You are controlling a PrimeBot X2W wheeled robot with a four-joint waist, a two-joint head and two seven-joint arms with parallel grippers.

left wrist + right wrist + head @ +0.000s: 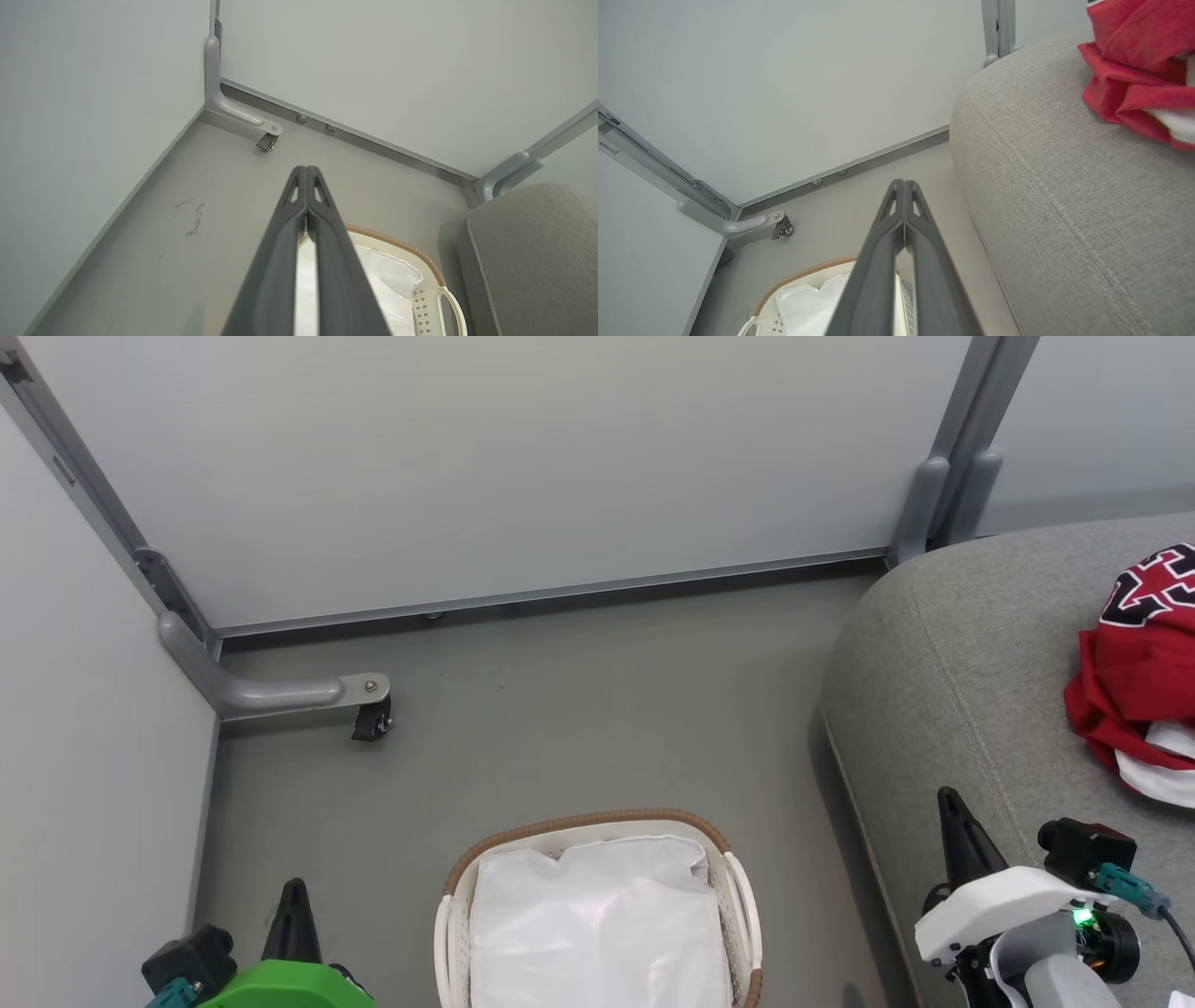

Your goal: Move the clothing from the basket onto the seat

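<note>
Clothing, red with white trim and a black-and-white number, lies heaped on the seat at three o'clock in the head view. It lies well back from the cushion's rounded edge, which I judge keeps it from sliding off.

The basket stands on the floor at six o'clock, beside the seat but apart from it. Inside it I see no red, just the white liner, so the task looks done or nearly so. The basket's near end is cut off by the picture edge.

The left gripper hovers at seven o'clock and the right gripper at five o'clock, above the seat's front edge. Both have their fingers pressed together on nothing. They flank the basket without touching it, which reads as a resting pose.

At nine o'clock a castor on a grey bracket props the partition walls.

Count:
- one red heap; how many garments it holds I cannot tell
- one basket
- one liner
- one seat
- two grippers
- one castor
</note>
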